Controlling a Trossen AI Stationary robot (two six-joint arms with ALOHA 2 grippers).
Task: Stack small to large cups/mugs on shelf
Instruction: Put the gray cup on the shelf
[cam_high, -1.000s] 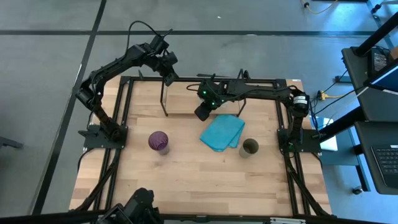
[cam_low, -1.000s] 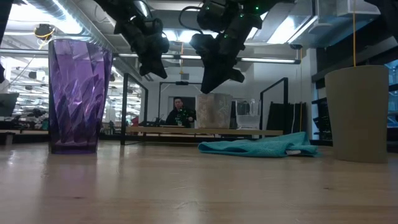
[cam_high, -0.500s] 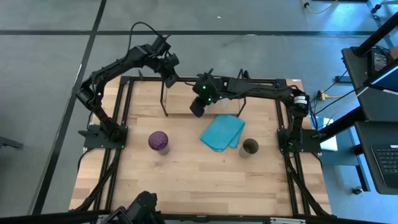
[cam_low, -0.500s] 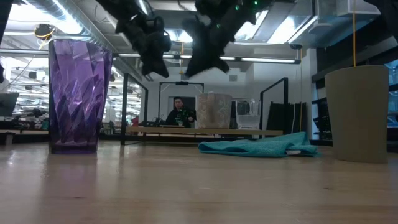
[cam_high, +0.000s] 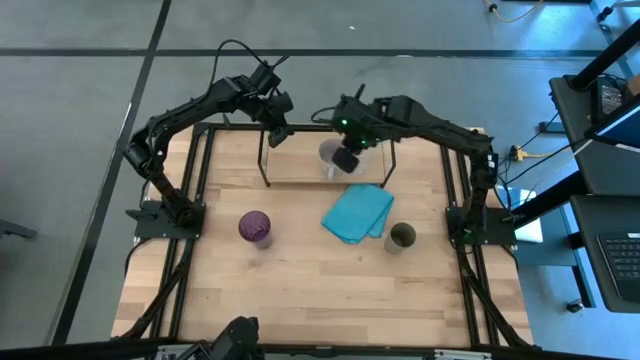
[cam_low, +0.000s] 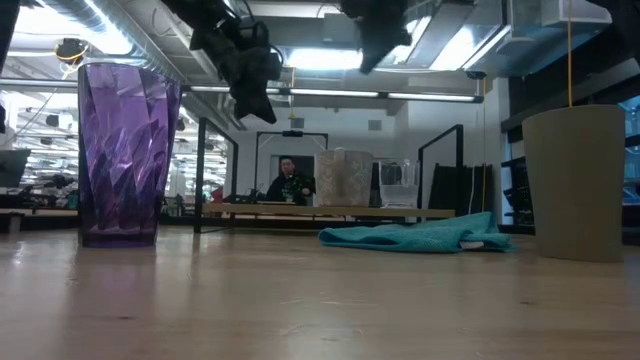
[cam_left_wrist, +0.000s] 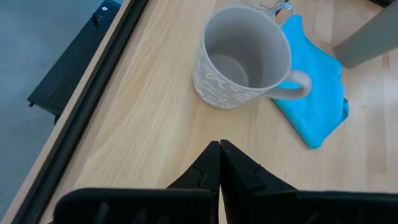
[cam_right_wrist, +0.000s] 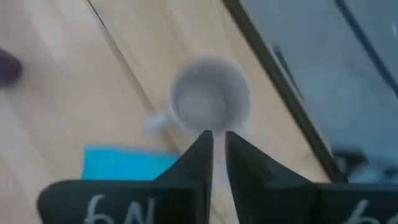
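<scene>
Wooden table (cam_high: 300, 290), four cups, one cloth (cam_high: 356, 214), left tool (cam_high: 277, 136) closed, right tool (cam_high: 345, 160) narrow, empty.

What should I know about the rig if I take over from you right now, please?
Left tool: shut, empty, raised by the shelf's left end.
Right tool: open only narrowly, empty, above the grey mug.
On the shelf: the grey mug, upright, with the clear glass beside it.
On the table: the purple tumbler front left and the olive cup front right, with the turquoise cloth between them.
Done: glass and mug are on the shelf.
Left: the olive cup, then the purple tumbler.
</scene>
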